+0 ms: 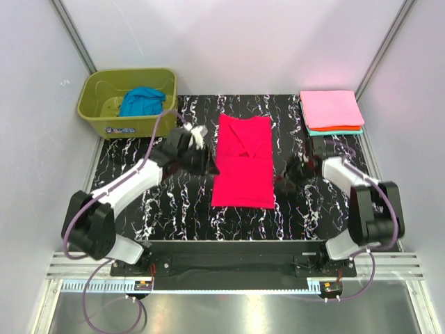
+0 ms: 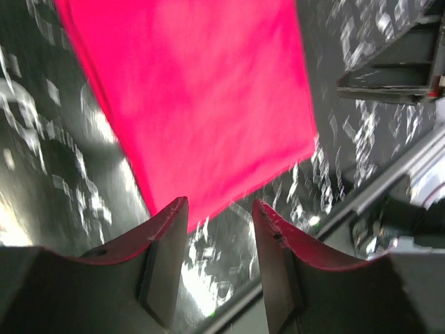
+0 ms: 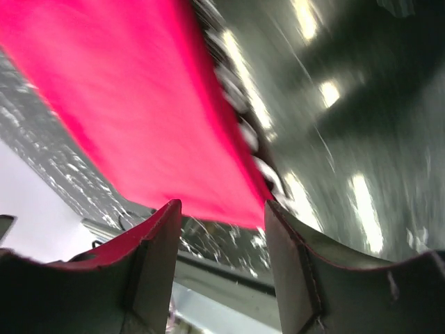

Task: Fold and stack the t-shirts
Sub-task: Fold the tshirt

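Left gripper (image 2: 219,205) released, jaws apart, nothing between them. It hovers just at the left edge of the crimson-red t-shirt (image 2: 201,90), with a corner of the shirt right ahead of the fingertips. Right gripper (image 3: 222,209) is also released and empty, just off the same shirt's right edge. The shirt lies flat on the black marbled table (image 1: 174,202), folded into a long strip between the two grippers. Behind and right of it is a folded stack: light pink t-shirt (image 1: 331,108) on top, orange t-shirt (image 1: 344,128) under it, teal t-shirt (image 1: 321,132) lowest. Behind and left of it, a crumpled blue t-shirt (image 1: 142,102) sits inside an olive-green tub (image 1: 125,126).
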You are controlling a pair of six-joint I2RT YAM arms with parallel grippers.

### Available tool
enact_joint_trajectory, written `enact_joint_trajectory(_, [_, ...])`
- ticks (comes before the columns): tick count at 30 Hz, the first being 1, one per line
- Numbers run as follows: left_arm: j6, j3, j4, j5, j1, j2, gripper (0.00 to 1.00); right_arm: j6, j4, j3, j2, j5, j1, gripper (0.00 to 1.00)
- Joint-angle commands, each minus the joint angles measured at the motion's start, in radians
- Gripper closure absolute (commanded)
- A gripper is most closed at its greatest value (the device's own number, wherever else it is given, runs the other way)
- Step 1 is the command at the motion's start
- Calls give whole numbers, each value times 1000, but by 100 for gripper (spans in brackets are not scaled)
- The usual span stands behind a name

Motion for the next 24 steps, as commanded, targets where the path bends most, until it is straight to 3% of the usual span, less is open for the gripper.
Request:
enact_joint_trajectory(1, [-47,-184,52,30,1,-56,52,203,-5,-140,-138,94,34,41])
enact_joint_trajectory(8, [-234,-450,372,94,-2,-114,46,381,69,-313,-305,220,145,38])
enact_joint_trajectory(20, [-340,-567,480,-48,-48,-31,47,524,347,-524,-302,219,195,43])
enact_joint_trajectory(24, [-345,-547,491,-35,-50,12,57,533,356,-534,-308,236,195,45])
